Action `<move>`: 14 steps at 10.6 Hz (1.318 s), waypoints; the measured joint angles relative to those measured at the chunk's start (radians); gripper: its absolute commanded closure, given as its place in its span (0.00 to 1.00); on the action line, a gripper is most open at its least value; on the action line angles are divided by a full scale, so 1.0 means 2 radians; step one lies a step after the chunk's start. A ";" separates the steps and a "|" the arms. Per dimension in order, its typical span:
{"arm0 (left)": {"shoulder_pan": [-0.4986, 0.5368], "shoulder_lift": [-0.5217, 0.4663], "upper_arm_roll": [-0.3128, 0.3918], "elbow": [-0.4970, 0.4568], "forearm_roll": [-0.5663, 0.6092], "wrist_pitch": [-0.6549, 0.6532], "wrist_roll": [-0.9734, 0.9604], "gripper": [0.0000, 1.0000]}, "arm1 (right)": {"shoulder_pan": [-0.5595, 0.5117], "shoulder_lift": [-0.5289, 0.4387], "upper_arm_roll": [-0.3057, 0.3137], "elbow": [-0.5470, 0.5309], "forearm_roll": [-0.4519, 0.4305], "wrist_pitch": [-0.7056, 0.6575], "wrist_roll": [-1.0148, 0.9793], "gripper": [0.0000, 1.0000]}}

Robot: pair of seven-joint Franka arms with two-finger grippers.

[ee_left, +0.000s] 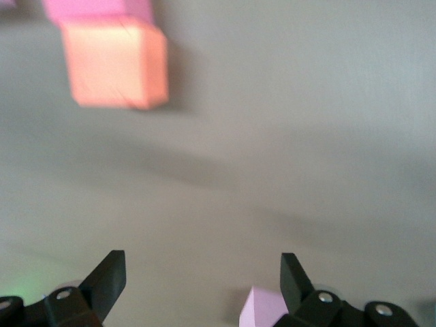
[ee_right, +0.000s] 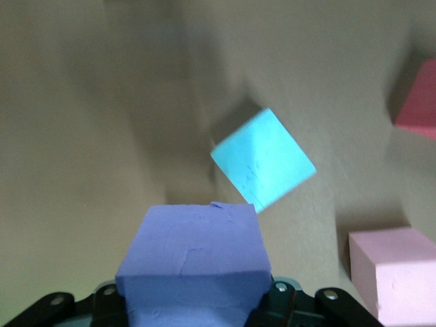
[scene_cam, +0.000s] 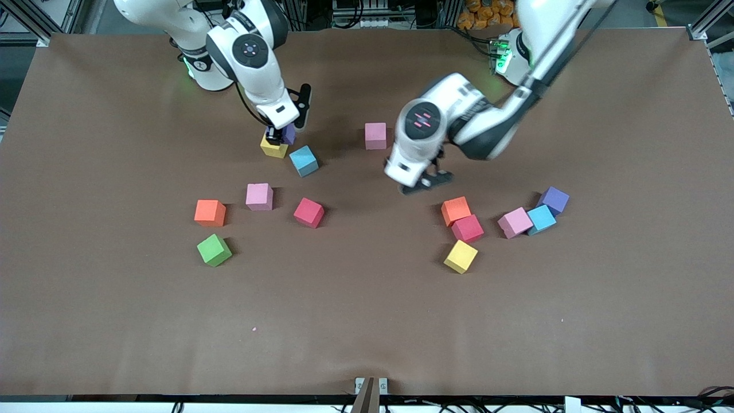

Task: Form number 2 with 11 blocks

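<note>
Fingers of the right gripper point(scene_cam: 285, 135) clamp a purple block point(ee_right: 194, 262), lifted just above a yellow cube point(scene_cam: 273, 148), with a light blue block point(scene_cam: 304, 160) at its four o'clock. Judged risk: lowering could knock either neighbour.

The left gripper point(scene_cam: 424, 181), fingers wide and empty, hovers over bare table point(scene_cam: 367, 298); a lone pink block point(scene_cam: 375, 136) sits at its eleven o'clock, and no 2 exists yet.
</note>
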 measured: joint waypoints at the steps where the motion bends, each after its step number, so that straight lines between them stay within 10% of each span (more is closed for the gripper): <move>1: 0.029 -0.001 0.001 0.006 0.000 0.000 0.019 0.00 | 0.012 0.016 0.000 0.017 0.000 0.000 0.001 0.85; 6: 0.148 0.002 0.004 0.015 0.023 -0.002 0.118 0.00 | 0.090 0.122 0.000 0.148 0.000 -0.058 0.079 0.85; 14: 0.140 0.049 0.006 0.046 0.062 0.000 0.099 0.00 | 0.143 0.244 0.000 0.250 -0.039 -0.057 0.175 0.86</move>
